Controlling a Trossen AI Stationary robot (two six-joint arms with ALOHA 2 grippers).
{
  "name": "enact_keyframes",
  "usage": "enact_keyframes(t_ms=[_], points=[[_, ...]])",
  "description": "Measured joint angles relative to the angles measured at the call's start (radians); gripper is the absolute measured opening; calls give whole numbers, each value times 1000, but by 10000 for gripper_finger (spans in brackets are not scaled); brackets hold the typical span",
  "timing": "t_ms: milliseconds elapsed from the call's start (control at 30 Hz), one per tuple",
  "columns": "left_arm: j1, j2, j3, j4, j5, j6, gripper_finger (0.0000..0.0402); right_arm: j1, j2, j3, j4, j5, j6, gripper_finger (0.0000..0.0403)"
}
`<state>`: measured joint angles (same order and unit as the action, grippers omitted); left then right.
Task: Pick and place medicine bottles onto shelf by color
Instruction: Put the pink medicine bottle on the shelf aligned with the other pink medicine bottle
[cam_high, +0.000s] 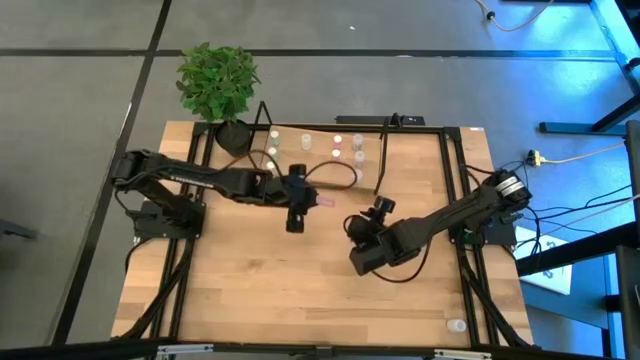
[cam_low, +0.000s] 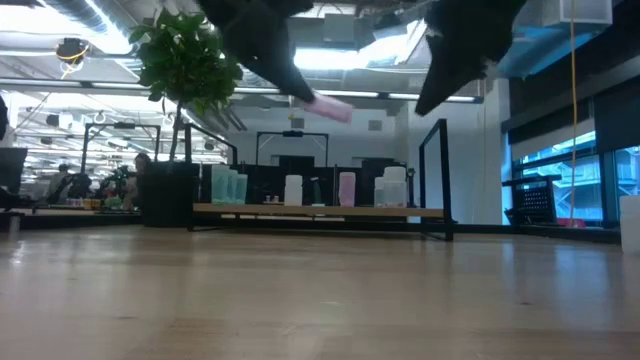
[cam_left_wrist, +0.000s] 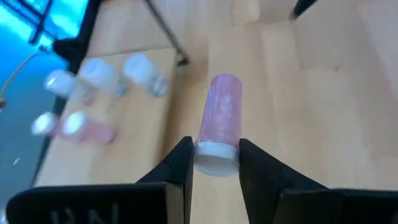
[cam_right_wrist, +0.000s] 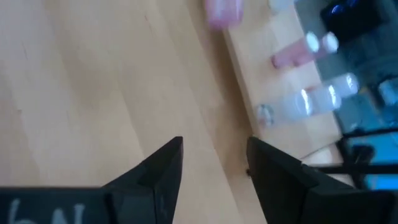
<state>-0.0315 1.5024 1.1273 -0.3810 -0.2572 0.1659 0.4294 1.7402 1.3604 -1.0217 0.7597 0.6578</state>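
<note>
1. Left gripper (cam_left_wrist: 214, 163) up off the table, just short of the shelf (cam_high: 420, 150), jaws pinching a pink bottle (cam_left_wrist: 219, 121) at its white cap end; body jutting forward, lying roughly level.
2. Right gripper (cam_right_wrist: 214, 168) hanging over the table centre, jaws spread with nothing between them; waiting, near the left one.
3. On the shelf, seen in the low view: greenish bottles (cam_low: 229, 186) toward the plant (cam_high: 217, 82) end, a white one (cam_low: 293, 190) next, a pink one (cam_low: 346, 188) after that, clear ones (cam_low: 393, 187) at the far end.
4. One stray bottle (cam_high: 456, 325) down by the table's near right corner, well apart from the rest.
5. Judged step: carrying the pink bottle to the pink group.
6. To do it well: aim for the bare board just beside the standing pink bottle, not between the white and clear ones.
7. Turn the wrist so the bottle stands upright before lowering; released level, likely to roll.
8. Come in from above, clear of the wire frame and neighbours, since a nudge could topple the light bottles.
9. Spread the jaws only once the base sits flat, then lift straight up.
</note>
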Motion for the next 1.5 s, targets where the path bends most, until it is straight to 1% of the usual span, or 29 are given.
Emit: enact_keyframes(t_ms=[133,233,300,400,533,600,667,800,933,1033,1133,1200,1333,1500], points=[[27,-6,91,-178,-37,44,82,-1,-31,44,-83,-118,65,181],[55,1,159,-286,-41,54,82,-11,-64,52,-96,-225,81,181],[74,3,190,-350,-41,54,82,-20,-96,53,-100,-255,82,181],[96,3,212,-387,-42,78,82,-32,-143,53,-114,-232,81,181],[108,10,218,-407,-42,159,82,-37,-222,53,-114,-109,84,181],[108,19,218,-405,-53,204,82,-37,-255,54,-111,-79,93,181],[108,31,228,-416,-76,241,82,-37,-279,54,-110,-72,93,181],[115,89,341,-508,-76,265,82,-39,-301,54,-110,-59,93,181],[141,192,482,-593,-29,304,82,-42,-303,54,-116,-34,93,181],[154,280,570,-672,-30,367,82,-48,-302,54,-113,-29,98,181],[165,362,648,-755,-40,398,82,-62,-302,54,-113,-19,98,181],[172,407,676,-789,-43,415,82,-71,-302,54,-122,-19,88,181],[177,477,705,-798,-71,452,82,-90,-302,54,-127,-18,26,181],[177,518,708,-795,-74,440,82,-93,-302,54,-126,-16,-91,181]])
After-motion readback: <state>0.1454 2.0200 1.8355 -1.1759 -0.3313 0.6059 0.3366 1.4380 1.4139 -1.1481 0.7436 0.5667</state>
